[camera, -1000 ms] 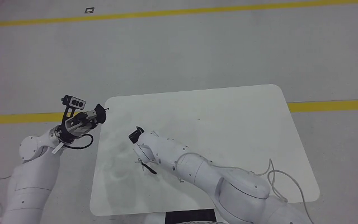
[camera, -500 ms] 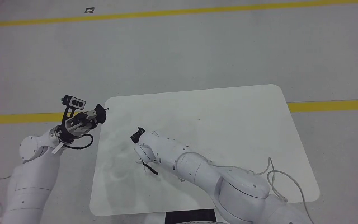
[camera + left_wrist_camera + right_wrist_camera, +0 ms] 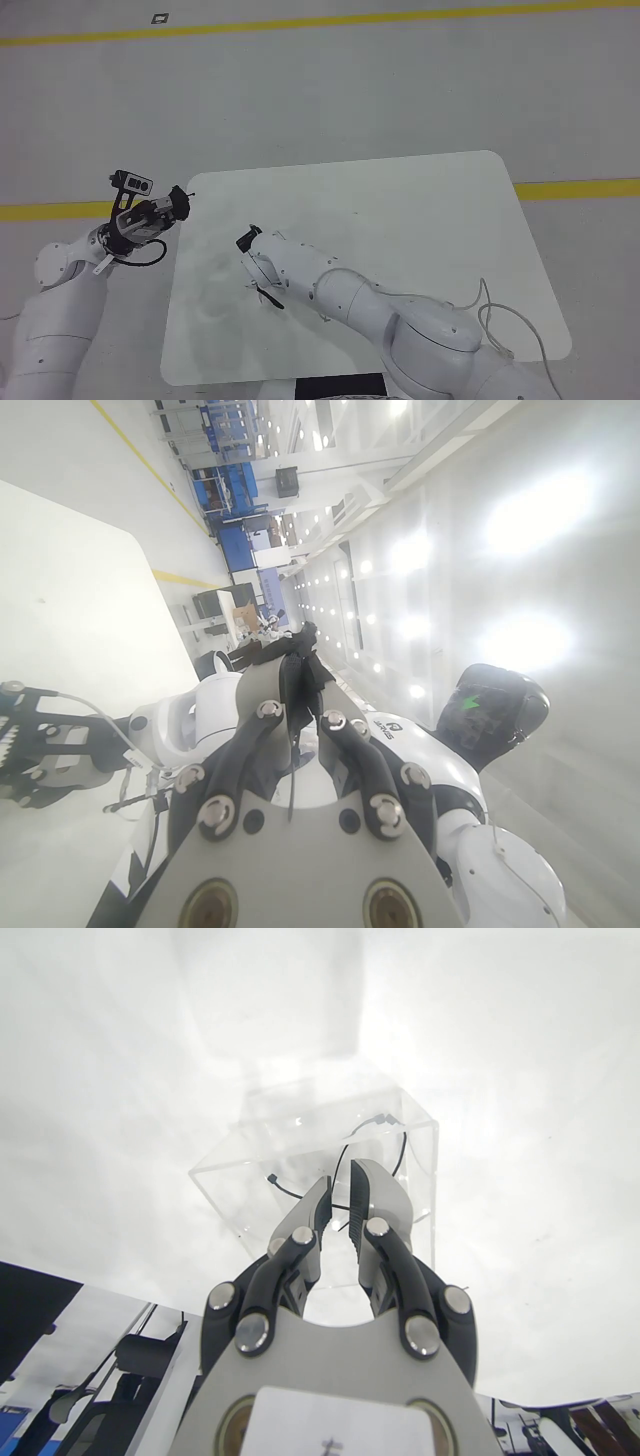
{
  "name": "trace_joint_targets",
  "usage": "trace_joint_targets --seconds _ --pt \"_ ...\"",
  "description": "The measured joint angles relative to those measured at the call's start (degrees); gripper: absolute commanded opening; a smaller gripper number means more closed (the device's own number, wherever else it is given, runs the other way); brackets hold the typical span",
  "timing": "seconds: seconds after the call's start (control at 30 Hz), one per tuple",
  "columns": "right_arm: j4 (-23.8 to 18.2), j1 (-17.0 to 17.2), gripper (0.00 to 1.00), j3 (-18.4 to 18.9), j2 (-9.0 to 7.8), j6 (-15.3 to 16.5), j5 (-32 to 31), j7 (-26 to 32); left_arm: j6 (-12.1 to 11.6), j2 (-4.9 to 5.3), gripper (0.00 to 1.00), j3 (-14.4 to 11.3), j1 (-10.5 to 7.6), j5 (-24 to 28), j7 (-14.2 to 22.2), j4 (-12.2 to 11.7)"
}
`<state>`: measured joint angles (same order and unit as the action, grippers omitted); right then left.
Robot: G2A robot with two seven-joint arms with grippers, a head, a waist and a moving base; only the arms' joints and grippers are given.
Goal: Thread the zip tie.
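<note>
My left gripper is shut on a black zip tie, whose strap runs back between the fingers. In the top view this gripper hangs just off the table's left edge, with the tie's thin tip poking toward the table. My right gripper stands narrowly open above a clear plastic box with nothing held between its pads. Inside the box lie a looped black zip tie and another tie with a small square head. From above, the right gripper is over the table's left part.
The white table has rounded corners and bare room across its middle and right. A yellow floor line runs past the table on both sides. A thin white cable hangs from the right forearm.
My right gripper has drifted slightly to the right over the table. The left arm and its zip tie have stayed put.
</note>
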<state>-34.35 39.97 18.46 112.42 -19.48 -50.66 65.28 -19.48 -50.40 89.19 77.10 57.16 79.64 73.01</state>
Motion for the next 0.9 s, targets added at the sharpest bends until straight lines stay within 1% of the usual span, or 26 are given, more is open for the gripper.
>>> trace_joint_targets --seconds 0.2,0.43,0.63,0.67,0.7,0.9 --pt "-0.3 -0.1 0.12 -0.4 0.03 0.0 0.4 -0.2 0.0 0.00 0.00 0.0 0.00 0.0 0.0 0.0" --pt "0.6 -0.2 0.13 -1.1 0.06 0.0 1.7 -0.2 0.0 0.00 0.00 0.0 0.00 0.0 0.0 0.0" --pt "1.1 -0.6 0.06 -1.9 0.13 0.0 2.6 -0.2 0.0 0.00 0.00 0.0 0.00 0.0 0.0 0.0" --pt "1.2 -0.7 0.02 -2.0 0.14 0.0 2.8 -0.2 0.0 0.00 0.00 0.0 0.00 0.0 0.0 0.0" --pt "1.2 -0.7 0.00 -2.1 0.16 0.0 2.9 -0.2 0.0 0.00 0.00 0.0 0.00 0.0 0.0 0.0" --pt "1.6 -1.0 0.00 -2.8 0.19 0.0 4.0 -0.1 0.0 0.00 0.00 0.0 0.00 0.0 0.0 0.0"
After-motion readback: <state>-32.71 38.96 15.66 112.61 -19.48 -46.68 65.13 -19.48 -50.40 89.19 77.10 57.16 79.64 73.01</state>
